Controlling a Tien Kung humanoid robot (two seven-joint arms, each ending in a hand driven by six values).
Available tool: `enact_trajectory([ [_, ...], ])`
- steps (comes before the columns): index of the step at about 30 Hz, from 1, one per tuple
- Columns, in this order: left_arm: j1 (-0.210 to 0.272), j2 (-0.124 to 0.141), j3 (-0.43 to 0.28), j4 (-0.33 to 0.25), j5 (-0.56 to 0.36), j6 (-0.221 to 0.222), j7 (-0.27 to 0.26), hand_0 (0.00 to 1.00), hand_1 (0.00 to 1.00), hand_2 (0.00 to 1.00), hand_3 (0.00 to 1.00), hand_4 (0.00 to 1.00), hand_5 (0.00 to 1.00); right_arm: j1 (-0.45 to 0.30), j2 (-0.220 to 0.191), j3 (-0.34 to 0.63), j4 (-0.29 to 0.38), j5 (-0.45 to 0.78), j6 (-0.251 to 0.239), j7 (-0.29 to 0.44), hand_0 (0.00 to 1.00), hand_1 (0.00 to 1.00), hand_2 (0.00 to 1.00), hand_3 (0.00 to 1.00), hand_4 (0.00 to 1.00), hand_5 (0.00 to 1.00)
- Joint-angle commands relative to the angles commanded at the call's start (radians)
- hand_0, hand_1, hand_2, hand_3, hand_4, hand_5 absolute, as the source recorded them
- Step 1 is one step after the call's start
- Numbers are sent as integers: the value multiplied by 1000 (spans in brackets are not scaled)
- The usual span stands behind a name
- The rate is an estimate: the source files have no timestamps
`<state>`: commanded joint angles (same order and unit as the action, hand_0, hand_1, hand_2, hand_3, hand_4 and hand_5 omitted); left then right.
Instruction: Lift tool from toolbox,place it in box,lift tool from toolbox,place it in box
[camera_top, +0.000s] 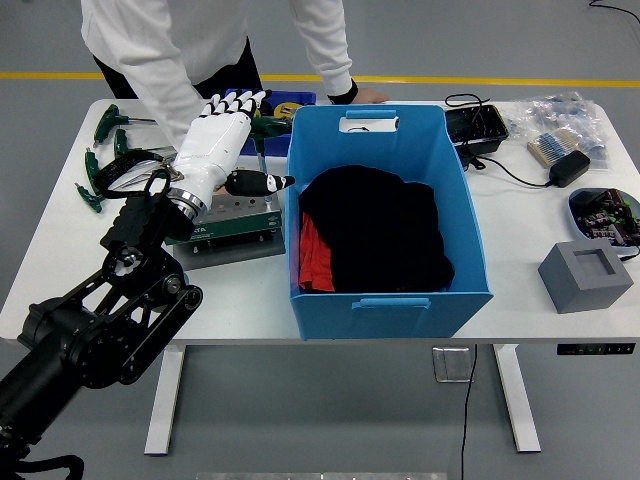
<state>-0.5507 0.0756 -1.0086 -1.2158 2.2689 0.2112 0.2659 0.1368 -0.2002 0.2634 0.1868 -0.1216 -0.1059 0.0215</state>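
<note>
The left hand (222, 135), smooth white plastic with black fingertips, hovers with its fingers spread flat and holding nothing above the grey metal toolbox (222, 228). A green T-handle tool (266, 128) stands upright in this toolbox, just beside the rectangular blue plastic box (386, 215) that contains dark soft cloth (380, 230). A person's white sleeve (150, 60) reaches down behind the hand.

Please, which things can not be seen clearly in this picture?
- Toolbox, head view: partly covered by the left hand.
- Tool: handle partly behind that hand.
- Box: bottom hidden under dark cloth.
- Person's hand beside the toolbox: behind the robot hand.
- Right hand: outside the frame.
</note>
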Motion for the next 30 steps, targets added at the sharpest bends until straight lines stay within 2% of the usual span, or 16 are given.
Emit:
enact_trajectory([
  [6, -73, -9, 51, 90, 0, 56, -2, 989, 998, 998, 998, 998, 403, 7, -2, 0, 1, -1, 0, -2, 685, 669, 747, 601, 797, 753],
  [7, -83, -10, 56, 101, 0, 63, -3, 932, 944, 998, 980, 998, 406, 7, -2, 1, 1, -3, 0, -3, 685, 669, 748, 602, 797, 753],
  [8, -96, -13, 62, 117, 0, 70, -4, 932, 944, 998, 980, 998, 406, 8, -3, 2, 1, -6, 0, -4, 685, 669, 748, 602, 797, 753],
  [12, -131, -22, 77, 161, 0, 77, 3, 932, 944, 998, 980, 998, 406, 11, -4, 2, 2, -7, -1, -5, 685, 669, 748, 602, 797, 753],
  [13, -137, -24, 79, 170, 0, 76, 6, 840, 790, 835, 866, 998, 414, 11, -4, 3, 2, -7, -1, -5, 684, 669, 749, 603, 799, 748],
  [18, -173, -37, 103, 228, 0, 73, 26, 840, 790, 835, 866, 998, 414, 14, -6, 5, 2, -14, 0, -8, 684, 669, 749, 603, 799, 748],
  [19, -184, -41, 112, 247, 0, 77, 30, 772, 692, 729, 771, 998, 421, 14, -6, 6, 2, -16, 0, -9, 685, 672, 748, 603, 800, 748],
  [24, -220, -53, 141, 324, 0, 104, 42, 772, 692, 729, 771, 998, 421, 19, -7, 8, 3, -24, 0, -11, 685, 672, 748, 603, 800, 748],
  [25, -227, -53, 148, 338, 0, 107, 44, 710, 588, 604, 670, 998, 424, 19, -7, 9, 3, -24, 0, -11, 686, 673, 749, 603, 802, 749],
  [30, -255, -52, 167, 396, 0, 108, 55, 710, 588, 604, 670, 998, 424, 21, -8, 6, 3, -19, -1, -10, 686, 673, 749, 603, 802, 749],
])
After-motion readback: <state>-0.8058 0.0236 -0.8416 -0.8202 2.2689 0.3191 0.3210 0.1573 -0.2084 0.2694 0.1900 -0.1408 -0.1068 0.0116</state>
